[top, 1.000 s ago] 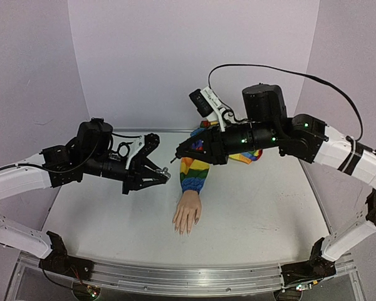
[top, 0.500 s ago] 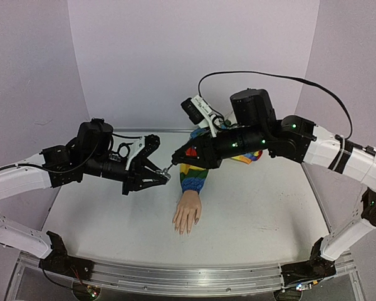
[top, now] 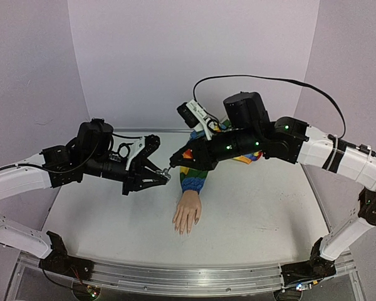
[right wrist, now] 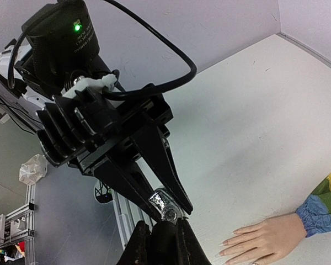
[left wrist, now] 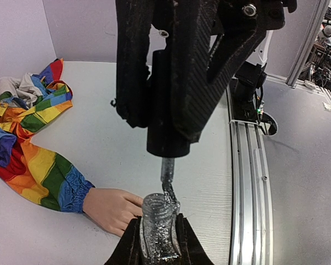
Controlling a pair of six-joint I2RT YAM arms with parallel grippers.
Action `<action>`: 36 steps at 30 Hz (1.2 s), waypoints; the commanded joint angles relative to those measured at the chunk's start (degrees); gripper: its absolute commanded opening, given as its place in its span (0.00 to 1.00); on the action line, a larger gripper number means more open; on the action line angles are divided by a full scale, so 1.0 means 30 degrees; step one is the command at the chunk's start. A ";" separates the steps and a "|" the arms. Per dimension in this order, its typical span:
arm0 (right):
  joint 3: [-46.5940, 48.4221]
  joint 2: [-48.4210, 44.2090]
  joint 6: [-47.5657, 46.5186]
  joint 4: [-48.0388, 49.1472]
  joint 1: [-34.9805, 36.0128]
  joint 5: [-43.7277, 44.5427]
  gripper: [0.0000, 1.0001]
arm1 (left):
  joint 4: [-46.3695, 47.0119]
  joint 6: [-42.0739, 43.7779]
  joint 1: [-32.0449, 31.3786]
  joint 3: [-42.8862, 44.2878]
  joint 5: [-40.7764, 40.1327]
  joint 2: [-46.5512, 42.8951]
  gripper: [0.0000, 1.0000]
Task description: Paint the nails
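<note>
White arm links [top: 12, 179], black joint housings [top: 91, 141], green indicator lights [top: 286, 126], looping black cable [top: 269, 78]

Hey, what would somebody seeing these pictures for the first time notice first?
Two black grippers meet in mid-air above the white table: the left gripper clamps a small open glittery bottle, and the right gripper holds a black cap brush at its mouth. On the table below them lies a pale mannequin hand in a rainbow-striped sleeve.

The nails [top: 183, 231] are way too tiny in the top view to tell any polish. Left wrist view, bottom centre: bottle [left wrist: 156, 221] hides the mannequin hand [left wrist: 107, 207]'s fingertips and swallows the brush [left wrist: 166, 168] tip.
</note>
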 commanded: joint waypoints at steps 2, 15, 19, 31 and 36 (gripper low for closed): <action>0.0351 -0.0870 -0.0073 0.0642 0.0163 0.0015 0.00 | 0.0382 0.0185 -0.0095 0.0590 0.0180 0.0034 0.00; 0.0305 -0.0825 -0.0050 0.0807 0.0223 0.0417 0.00 | 0.0388 0.0143 -0.0125 0.0622 0.0302 0.0077 0.00; 0.0476 -0.0418 -0.0083 0.0742 0.0291 0.0373 0.00 | 0.0374 0.0109 -0.0138 0.0614 0.0333 0.0017 0.00; 0.0572 -0.0067 -0.0160 0.0565 0.0377 0.0625 0.00 | 0.0365 0.0039 -0.0153 0.0598 0.0450 -0.0017 0.00; 0.0433 -0.0074 -0.0204 0.0565 0.0413 0.1129 0.00 | 0.0387 0.0046 -0.0168 0.0548 0.0391 -0.0049 0.00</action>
